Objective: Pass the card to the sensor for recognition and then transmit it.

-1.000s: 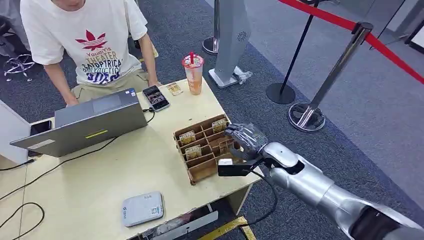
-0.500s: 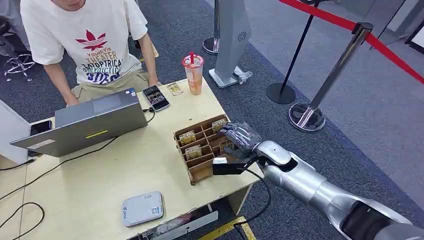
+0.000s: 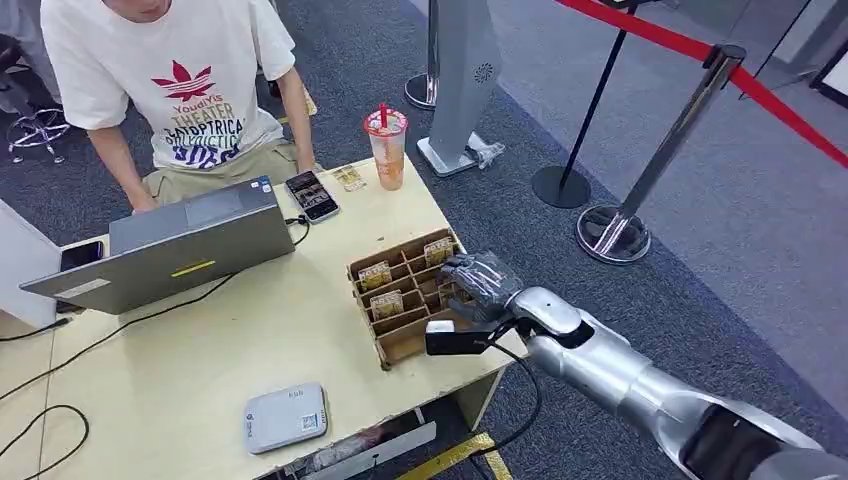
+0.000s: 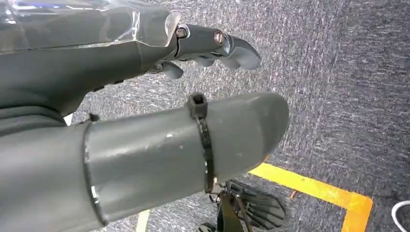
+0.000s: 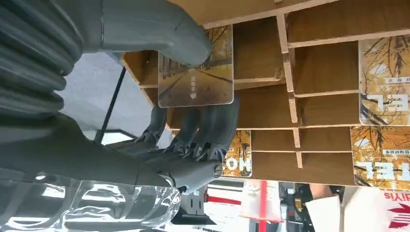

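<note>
One card [image 5: 195, 79] is between my thumb and fingers: my right hand [image 3: 480, 283] sits at the near right corner of the cardboard rack [image 3: 400, 340], thumb [image 5: 154, 29] pressed on the card's one face, fingers [image 5: 212, 130] behind the other, so I read it as pinched, though the card is upright in its slot and not yet lifted. Other cards [image 3: 376, 275] stand in the rack's farther slots, between nine and eleven o'clock from my hand. My left hand [image 4: 212, 46] hangs over the grey carpet, fingers loosely apart and holding nothing.

I judge the step in hand to be the pick itself, the very start of the job. The sensor I take to be the small white reader [image 3: 285, 416] lying flat on the table [image 3: 200, 360], at about eight o'clock from the rack and well apart from it.

The next move calls for a straight pull out of the slot, keeping the card in line with the dividers so it does not snag, then a swing across toward eight o'clock, over the reader. A person [image 3: 180, 90] sits at about ten o'clock behind a laptop [image 3: 190, 240], the likely receiver afterwards.
</note>
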Controlling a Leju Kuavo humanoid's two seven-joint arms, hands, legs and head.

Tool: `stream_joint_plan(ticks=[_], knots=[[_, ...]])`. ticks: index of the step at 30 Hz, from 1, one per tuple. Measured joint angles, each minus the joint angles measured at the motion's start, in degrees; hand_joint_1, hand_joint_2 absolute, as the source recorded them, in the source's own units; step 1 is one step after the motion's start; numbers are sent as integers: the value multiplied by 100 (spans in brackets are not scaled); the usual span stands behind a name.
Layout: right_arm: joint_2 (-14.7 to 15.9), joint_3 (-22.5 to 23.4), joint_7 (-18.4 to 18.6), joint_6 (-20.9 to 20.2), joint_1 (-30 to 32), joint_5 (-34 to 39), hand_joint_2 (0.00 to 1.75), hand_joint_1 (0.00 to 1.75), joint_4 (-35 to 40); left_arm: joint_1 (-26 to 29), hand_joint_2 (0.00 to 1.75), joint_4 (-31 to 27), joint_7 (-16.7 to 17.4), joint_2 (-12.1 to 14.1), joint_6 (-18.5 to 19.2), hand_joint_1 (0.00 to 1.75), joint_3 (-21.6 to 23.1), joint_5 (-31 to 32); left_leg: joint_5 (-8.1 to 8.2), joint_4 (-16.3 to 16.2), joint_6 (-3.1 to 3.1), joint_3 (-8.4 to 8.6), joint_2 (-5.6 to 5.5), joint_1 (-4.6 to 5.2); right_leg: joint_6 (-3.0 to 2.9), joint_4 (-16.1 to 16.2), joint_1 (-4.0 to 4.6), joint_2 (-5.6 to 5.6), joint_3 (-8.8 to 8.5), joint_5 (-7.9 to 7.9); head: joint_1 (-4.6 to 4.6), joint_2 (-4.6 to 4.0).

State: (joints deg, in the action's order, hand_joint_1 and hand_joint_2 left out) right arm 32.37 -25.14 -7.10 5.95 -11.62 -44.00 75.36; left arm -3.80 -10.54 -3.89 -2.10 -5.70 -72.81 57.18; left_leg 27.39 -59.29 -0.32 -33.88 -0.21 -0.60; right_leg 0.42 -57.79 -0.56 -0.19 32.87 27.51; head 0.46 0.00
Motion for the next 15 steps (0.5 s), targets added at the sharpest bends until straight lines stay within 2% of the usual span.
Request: stream_joint_plan(ticks=[1,2,3,5,7,15], knots=[[0,0,4,-2,0,0,175,98,0,0,0,0,0,0,-4,0,0,-2,0,0,0,0,0,0,0,0,0,-1,0,0,0,0],[0,0,7,-2,0,0,175,112,0,1,0,0,0,0,-4,0,0,-7,0,0,0,0,0,0,0,0,0,-1,0,0,0,0],[0,0,7,-2,-1,2,175,115,-7,2,0,0,0,2,-4,0,0,-9,0,0,0,0,0,0,0,0,0,-1,0,0,0,0],[0,2,7,-2,-2,4,175,134,-15,2,0,0,0,9,-4,0,0,-9,0,0,0,0,0,0,0,0,0,-1,0,0,0,0],[0,7,7,-2,-1,13,175,140,-22,4,0,0,-2,17,-4,0,0,-9,0,0,0,0,0,0,0,0,0,-1,0,0,0,0],[15,31,-35,-2,4,94,175,140,-31,40,0,0,-61,44,20,0,-2,-24,0,0,1,0,0,0,0,0,0,0,0,0,0,0]])
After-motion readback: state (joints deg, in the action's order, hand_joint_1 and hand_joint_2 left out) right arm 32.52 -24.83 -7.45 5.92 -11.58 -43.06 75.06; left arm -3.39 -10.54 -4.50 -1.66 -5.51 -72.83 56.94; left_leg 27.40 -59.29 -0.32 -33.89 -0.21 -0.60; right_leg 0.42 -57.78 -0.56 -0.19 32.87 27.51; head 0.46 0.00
